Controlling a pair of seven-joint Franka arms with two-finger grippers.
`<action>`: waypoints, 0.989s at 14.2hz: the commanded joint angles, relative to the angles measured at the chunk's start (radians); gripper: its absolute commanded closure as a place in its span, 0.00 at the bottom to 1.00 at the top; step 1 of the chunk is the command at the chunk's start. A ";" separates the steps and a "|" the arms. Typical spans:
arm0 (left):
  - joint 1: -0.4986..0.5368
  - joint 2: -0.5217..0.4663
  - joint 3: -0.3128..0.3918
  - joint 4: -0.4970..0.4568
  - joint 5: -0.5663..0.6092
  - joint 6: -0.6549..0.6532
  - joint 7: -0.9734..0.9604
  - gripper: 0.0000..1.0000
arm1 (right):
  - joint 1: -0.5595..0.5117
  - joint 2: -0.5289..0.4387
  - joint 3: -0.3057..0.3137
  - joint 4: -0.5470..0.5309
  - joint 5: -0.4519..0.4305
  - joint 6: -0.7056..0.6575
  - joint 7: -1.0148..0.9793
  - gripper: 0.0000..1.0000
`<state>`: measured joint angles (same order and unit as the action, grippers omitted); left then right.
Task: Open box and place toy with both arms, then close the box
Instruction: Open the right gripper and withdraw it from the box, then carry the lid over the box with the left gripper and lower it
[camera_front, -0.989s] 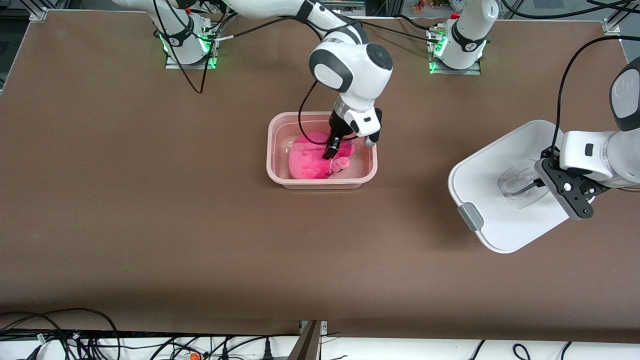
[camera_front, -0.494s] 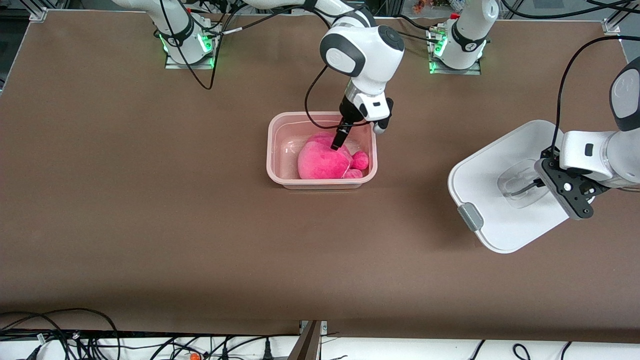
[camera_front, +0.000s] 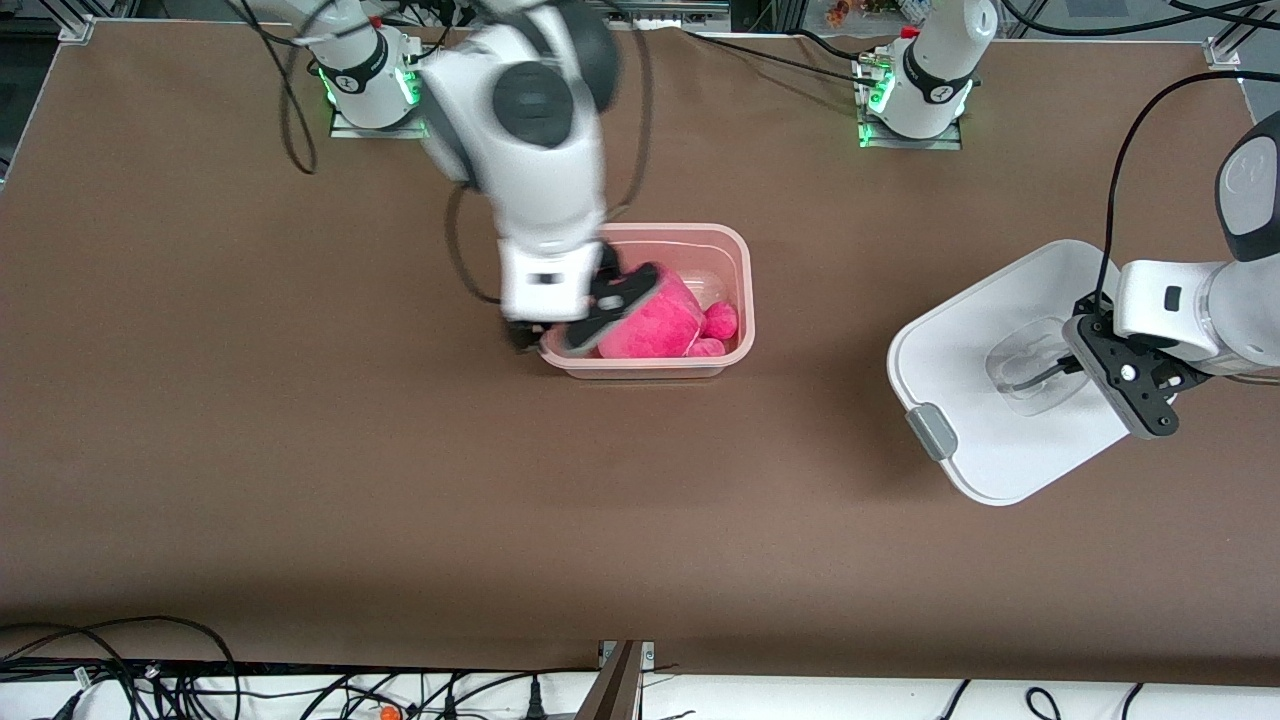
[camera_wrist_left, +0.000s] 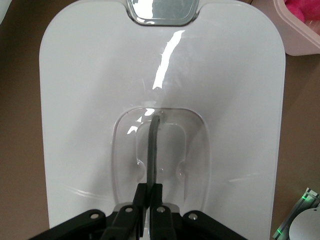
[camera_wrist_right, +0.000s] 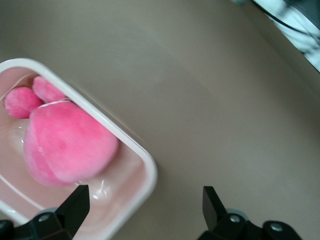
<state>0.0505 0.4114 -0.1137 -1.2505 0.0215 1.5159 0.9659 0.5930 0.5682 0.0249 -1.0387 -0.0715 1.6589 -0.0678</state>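
The toy (camera_front: 665, 322) is seen lying in the box (camera_front: 735, 245) mid-worktop. The lid (camera_front: 985, 460) is pinched by the left claw (camera_front: 1040, 378); the right claw (camera_wrist_right: 145, 200) is spread, empty. A skewed lid could be jammed on closing.

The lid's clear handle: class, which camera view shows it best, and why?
The left wrist view: the lid fills the picture, its clear handle centred and pinched by the left gripper. The front view shows the handle small and partly covered. The right wrist view does not show it.
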 joint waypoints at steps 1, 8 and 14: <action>-0.011 0.004 -0.029 -0.007 -0.056 -0.005 0.017 1.00 | -0.053 -0.105 -0.022 -0.043 0.065 -0.109 0.040 0.00; -0.262 0.058 -0.066 -0.007 -0.057 0.119 0.001 1.00 | -0.061 -0.422 -0.396 -0.335 0.249 -0.183 0.088 0.00; -0.449 0.118 -0.063 -0.007 -0.029 0.225 0.002 1.00 | -0.059 -0.539 -0.441 -0.544 0.182 -0.074 0.094 0.00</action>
<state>-0.3421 0.5121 -0.1901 -1.2616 -0.0258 1.7046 0.9552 0.5159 0.0838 -0.4232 -1.4884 0.1367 1.5241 -0.0040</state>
